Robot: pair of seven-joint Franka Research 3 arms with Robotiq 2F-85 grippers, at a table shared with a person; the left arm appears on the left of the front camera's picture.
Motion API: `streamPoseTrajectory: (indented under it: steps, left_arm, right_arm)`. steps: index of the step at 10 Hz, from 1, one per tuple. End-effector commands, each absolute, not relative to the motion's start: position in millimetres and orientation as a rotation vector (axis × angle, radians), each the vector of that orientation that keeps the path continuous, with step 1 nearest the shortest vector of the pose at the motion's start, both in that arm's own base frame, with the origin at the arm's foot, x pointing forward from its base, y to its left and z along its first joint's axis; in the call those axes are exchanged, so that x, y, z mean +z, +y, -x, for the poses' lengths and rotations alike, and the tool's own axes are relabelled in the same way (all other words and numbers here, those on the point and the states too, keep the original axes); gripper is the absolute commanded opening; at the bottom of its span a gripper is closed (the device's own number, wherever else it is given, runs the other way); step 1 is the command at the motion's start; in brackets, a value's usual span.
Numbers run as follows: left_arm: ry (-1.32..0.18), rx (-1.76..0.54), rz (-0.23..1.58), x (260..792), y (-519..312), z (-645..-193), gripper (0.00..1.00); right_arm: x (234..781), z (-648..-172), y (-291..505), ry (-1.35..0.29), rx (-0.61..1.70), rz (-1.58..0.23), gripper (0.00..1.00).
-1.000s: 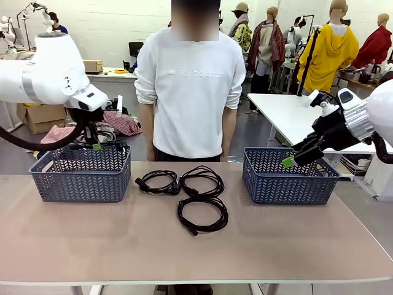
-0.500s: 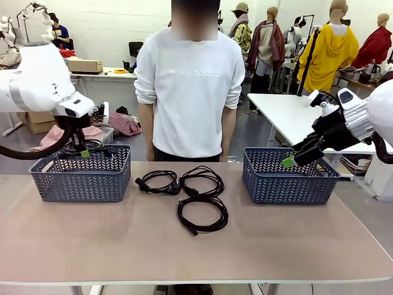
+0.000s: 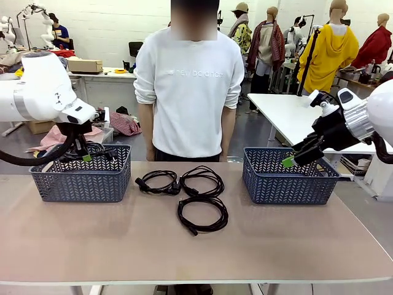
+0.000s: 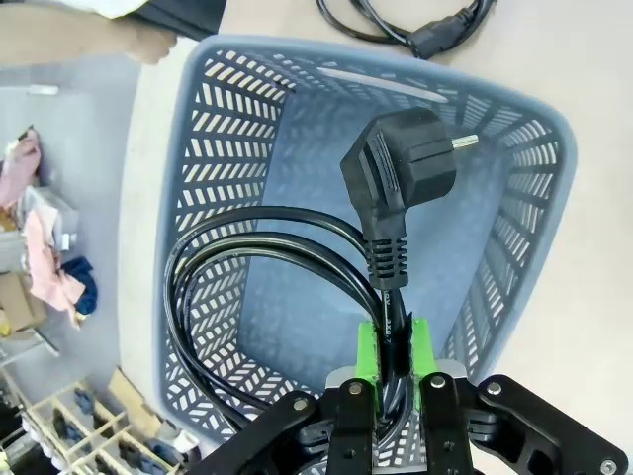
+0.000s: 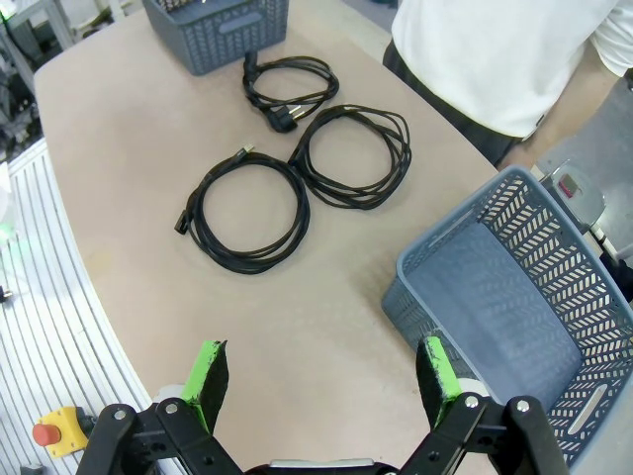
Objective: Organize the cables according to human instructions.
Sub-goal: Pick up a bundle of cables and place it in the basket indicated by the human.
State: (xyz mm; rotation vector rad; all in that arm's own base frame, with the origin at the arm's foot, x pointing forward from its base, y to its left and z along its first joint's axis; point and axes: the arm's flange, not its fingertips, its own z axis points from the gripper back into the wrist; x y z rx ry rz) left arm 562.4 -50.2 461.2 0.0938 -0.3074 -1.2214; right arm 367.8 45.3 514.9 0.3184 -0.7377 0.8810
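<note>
Cable point(image 4: 180, 297): thin black cord with angled plug point(image 4: 401, 173), looped, hanging into left basket point(image 4: 227, 59), clamped between green pads of left end effector point(image 4: 393, 346). Three other cables point(image 3: 184, 188) coiled flat on bench point(image 3: 196, 258) between baskets, the two far loops touching, third just nearer. Right basket point(image 3: 288, 184) near right end effector point(image 5: 322, 368), whose fingers stand apart, holding nothing. Person point(image 3: 190, 92) stands behind bench. Since one second ago, left end effector shifted left and down, cable lower in basket; right arm unmoved.

three coiled cables point(image 3: 191, 192) mid-table | fourth cable point(image 4: 396, 178) dangling over basket point(image 4: 227, 148)
</note>
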Motion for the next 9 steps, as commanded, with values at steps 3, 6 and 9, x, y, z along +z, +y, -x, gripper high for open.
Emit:
streamPoseTrajectory:
  steps: [3, 6, 9]
  left_arm:
    - [-0.323, -1.226, -0.093, 461.7, -49.5, -565.7, 0.34]
    - [-0.318, -1.209, -0.082, 465.1, -49.6, -565.6, 0.64]
    - [-0.284, -1.215, -0.060, 470.6, -55.0, -565.1, 0.91]
  right_arm:
    - [514.2, -369.5, 44.9, -0.750, 0.895, -0.335, 1.00]
    - [514.2, -369.5, 44.9, -0.750, 0.895, -0.335, 1.00]
    - [514.2, -369.5, 44.9, -0.750, 0.895, -0.335, 1.00]
